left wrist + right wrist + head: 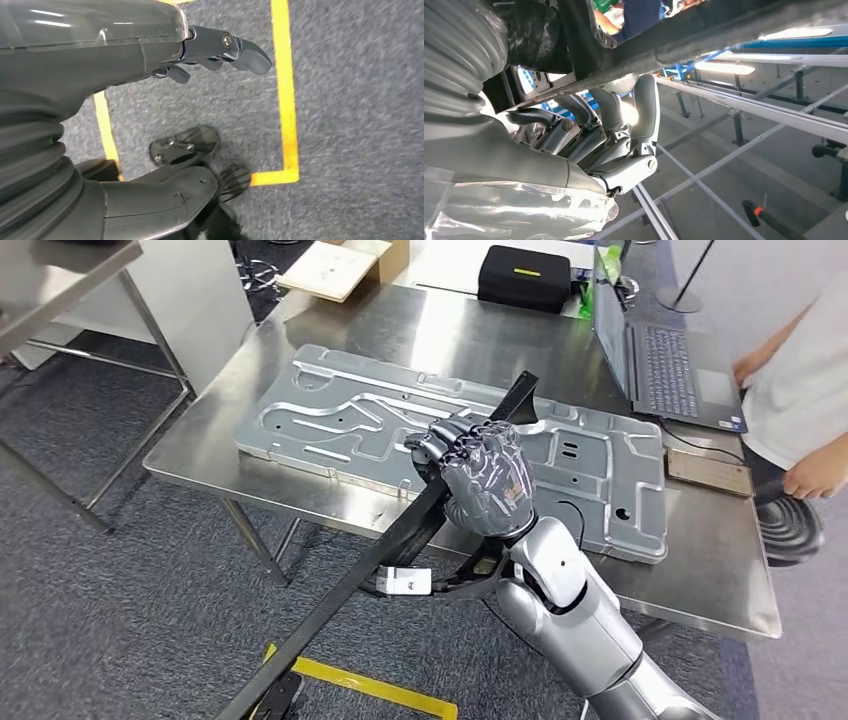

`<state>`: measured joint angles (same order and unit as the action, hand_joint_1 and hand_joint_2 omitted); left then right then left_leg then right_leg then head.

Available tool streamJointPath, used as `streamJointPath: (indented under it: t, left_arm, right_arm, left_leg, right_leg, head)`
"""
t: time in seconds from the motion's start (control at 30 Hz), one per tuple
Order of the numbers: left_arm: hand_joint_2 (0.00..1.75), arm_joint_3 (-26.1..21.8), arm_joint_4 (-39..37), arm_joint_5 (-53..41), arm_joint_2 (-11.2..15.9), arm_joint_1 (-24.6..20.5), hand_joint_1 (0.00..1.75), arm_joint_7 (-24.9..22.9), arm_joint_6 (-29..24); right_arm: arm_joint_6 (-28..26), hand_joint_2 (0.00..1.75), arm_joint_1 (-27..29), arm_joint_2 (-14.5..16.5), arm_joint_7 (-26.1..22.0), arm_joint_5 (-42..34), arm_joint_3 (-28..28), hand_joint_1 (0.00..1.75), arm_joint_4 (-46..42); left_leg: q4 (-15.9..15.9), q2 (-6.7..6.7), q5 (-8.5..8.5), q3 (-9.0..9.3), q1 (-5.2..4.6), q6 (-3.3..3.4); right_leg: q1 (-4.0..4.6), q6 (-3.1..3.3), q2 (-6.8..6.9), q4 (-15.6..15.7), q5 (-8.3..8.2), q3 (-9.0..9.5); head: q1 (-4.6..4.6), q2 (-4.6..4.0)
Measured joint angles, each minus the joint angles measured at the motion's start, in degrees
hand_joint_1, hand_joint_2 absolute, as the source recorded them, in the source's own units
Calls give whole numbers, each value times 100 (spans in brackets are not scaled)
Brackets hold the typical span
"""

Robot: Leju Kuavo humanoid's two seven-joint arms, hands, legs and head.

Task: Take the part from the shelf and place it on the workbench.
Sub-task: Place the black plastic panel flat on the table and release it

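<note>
So the long black bar part (pixel 400 530) is gripped nearer its upper end by the right hand (pixel 480 475), fingers wrapped tight around it. It's held at a slant: the upper end is poked out over the big stamped metal panel (pixel 450 435) that's laid flat on the steel tabletop (pixel 700 570), while the lower end is hung down past the tabletop's near edge toward the grey carpet (pixel 120 610) and a yellow floor stripe (pixel 370 685). A small white tag (pixel 407 582) can be seen just under the bar, below the wrist. From the right wrist view the same grip is confirmed, with the fingers (pixel 624 107) curled up against the dark bar.

The left hand (pixel 220 47) is hung over the carpet, nothing held, fingers loosely apart and only a bit bent.

Farther back on the tabletop, a laptop (pixel 665 365) is sat open, with a black case (pixel 524 277) and a cardboard box (pixel 345 265) beyond. A phone-like slab (pixel 708 471) is laid near a person's hand (pixel 820 475) at the right edge.
</note>
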<state>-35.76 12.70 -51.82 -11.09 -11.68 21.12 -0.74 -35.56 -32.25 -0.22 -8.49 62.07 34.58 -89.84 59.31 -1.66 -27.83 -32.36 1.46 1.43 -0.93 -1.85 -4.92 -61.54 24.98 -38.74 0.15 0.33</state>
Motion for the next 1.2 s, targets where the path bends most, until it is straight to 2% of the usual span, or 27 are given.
streamJointPath:
  t: [0.07,0.13,0.17,0.2,0.23,0.3,0.33,0.37,0.4,0.43,0.47,0.53,0.57,0.6,0.63,0.67,0.7,0.73,0.77,0.83,0.87,0.97,1.0,1.07,1.13,1.17,1.2]
  left_arm:
    - [175,0,0,0,-11,3,0,2,0]
    - [175,-1,0,5,-13,25,0,2,-2]
    - [175,-2,0,10,-12,31,0,2,-3]
    - [175,-2,0,14,-13,31,0,3,-4]
    - [175,-2,0,17,-14,27,0,3,-4]
    - [175,-2,0,17,-20,18,0,5,-6]
    - [175,-2,0,15,-23,18,0,5,-7]
    - [175,-2,0,13,-26,19,0,5,-8]
    - [175,-2,0,10,-29,19,0,4,-11]
    - [175,-2,0,5,-31,16,0,3,-15]
    - [175,-1,0,2,-32,8,0,2,-21]
    - [175,0,0,-7,-32,-5,0,2,-29]
    - [175,0,0,-12,-31,-2,0,1,-31]
    - [175,0,0,-15,-31,11,0,-1,-32]
    - [175,0,0,-18,-30,27,0,-4,-33]
    - [175,0,0,-21,-29,40,0,-7,-34]
    - [175,0,0,-23,-28,47,0,-9,-36]
    - [175,0,0,-26,-25,47,0,-11,-37]
    - [175,0,0,-30,-22,43,0,-12,-38]
    - [175,1,0,-37,-18,30,0,-12,-39]
    - [175,2,0,-40,-18,27,0,-13,-39]
    - [175,2,0,-50,-20,29,0,-17,-42]
    - [175,3,0,-54,-22,25,0,-18,-45]
    - [175,4,0,-64,-25,12,0,-19,-56]
    - [175,4,0,-73,-22,10,0,-21,-63]
    - [175,4,0,-78,-21,12,0,-23,-63]
    - [175,5,0,-80,-21,12,0,-24,-63]
  right_arm:
    - [0,175,-9,-1,0,0,0,175,0]
    - [4,175,-5,-3,3,0,0,175,5]
    - [8,175,-2,-5,5,2,0,175,10]
    - [15,175,-2,-7,8,4,0,175,15]
    - [23,175,-4,-8,11,6,0,175,19]
    - [44,175,-23,-8,16,11,0,175,21]
    - [52,175,-37,-7,18,15,0,175,21]
    - [58,175,-50,-5,21,21,0,175,23]
    - [57,175,-58,-5,26,38,0,175,26]
    - [55,175,-60,-6,34,65,0,175,29]
    - [49,175,-59,-7,45,95,0,175,32]
    - [37,175,-61,-5,67,151,0,175,38]
    - [33,175,-60,-2,73,168,0,175,43]
    - [30,175,-59,2,78,180,0,175,53]
    - [28,175,-53,5,79,187,0,175,64]
    - [27,175,-47,7,80,193,0,175,79]
    - [26,175,-44,7,81,195,0,175,90]
    - [24,175,-42,7,82,197,0,175,97]
    - [23,175,-42,7,82,199,0,175,101]
    - [18,175,-43,7,83,199,0,175,105]
    - [15,175,-42,7,83,199,0,175,108]
    - [5,175,-39,5,85,199,0,175,114]
    - [1,175,-42,5,85,202,0,175,114]
    - [-10,175,-47,4,93,210,0,175,116]
    - [-15,175,-41,-3,111,226,0,175,136]
    - [-15,175,-35,-10,118,241,0,175,152]
    - [-14,175,-30,-19,121,258,0,175,170]
  left_leg:
    - [-20,149,16,-1,-21,59]
    - [-18,314,11,-10,-41,78]
    - [-17,396,7,-12,-46,81]
    - [-17,473,1,-9,-50,81]
    - [-17,543,-9,0,-53,77]
    - [-13,657,-38,27,-77,52]
    - [-14,709,-52,37,-95,31]
    - [-16,762,-66,45,-112,7]
    - [-23,824,-75,52,-125,-19]
    - [-35,877,-85,68,-127,-47]
    - [-22,856,-114,77,-121,-77]
    - [251,592,-320,-21,-101,-123]
    - [552,413,-492,-156,-87,-136]
    - [933,292,-669,-339,-84,-145]
    - [1273,240,-788,-514,-82,-154]
    - [1477,221,-809,-634,-80,-162]
    - [1482,216,-717,-668,-76,-170]
    - [1263,216,-521,-596,-69,-174]
    - [904,212,-286,-462,-58,-179]
    - [299,180,-12,-222,-51,-169]
    - [161,163,17,-175,-53,-150]
    - [113,150,32,-174,-66,-47]
    - [99,154,52,-171,-62,-7]
    - [75,164,81,-169,-48,55]
    - [74,174,87,-176,-52,75]
    - [74,178,87,-178,-53,76]
    - [74,180,87,-178,-54,76]
  right_leg:
    - [15,-37,373,-566,326,-258]
    - [9,-60,468,-1247,606,-568]
    - [8,-62,475,-1392,619,-627]
    - [10,-55,486,-1324,530,-575]
    - [17,-36,523,-1045,363,-411]
    - [77,37,764,-271,64,20]
    - [117,79,880,0,2,159]
    - [153,115,953,141,-3,220]
    - [180,144,945,182,17,221]
    - [169,174,879,196,6,216]
    - [152,202,824,223,-7,224]
    - [106,271,732,282,-37,252]
    - [93,295,693,294,-42,260]
    - [88,314,647,293,-42,260]
    - [88,325,602,287,-40,259]
    - [87,325,556,278,-38,258]
    - [83,319,512,265,-33,258]
    - [76,308,474,244,-23,258]
    - [67,290,441,212,-6,257]
    - [76,240,389,132,28,220]
    - [82,214,374,103,33,195]
    - [81,140,364,86,19,156]
    - [77,111,380,31,68,135]
    - [60,54,420,-391,339,-42]
    - [52,15,443,-1096,669,-358]
    - [51,8,448,-1348,742,-473]
    - [51,12,452,-1410,708,-498]
  head:
    - [4,0]
    - [3,0]
    - [4,0]
    - [3,0]
    - [4,0]
    - [5,0]
    - [4,0]
    - [3,0]
    - [2,0]
    - [0,0]
    - [1,0]
    - [-2,0]
    - [-4,0]
    - [-6,0]
    - [-6,0]
    - [-6,0]
    - [-5,0]
    - [-6,0]
    - [-5,0]
    - [-4,0]
    - [-4,0]
    - [-2,0]
    - [-1,0]
    - [0,0]
    - [-1,0]
    - [-1,0]
    - [-1,0]
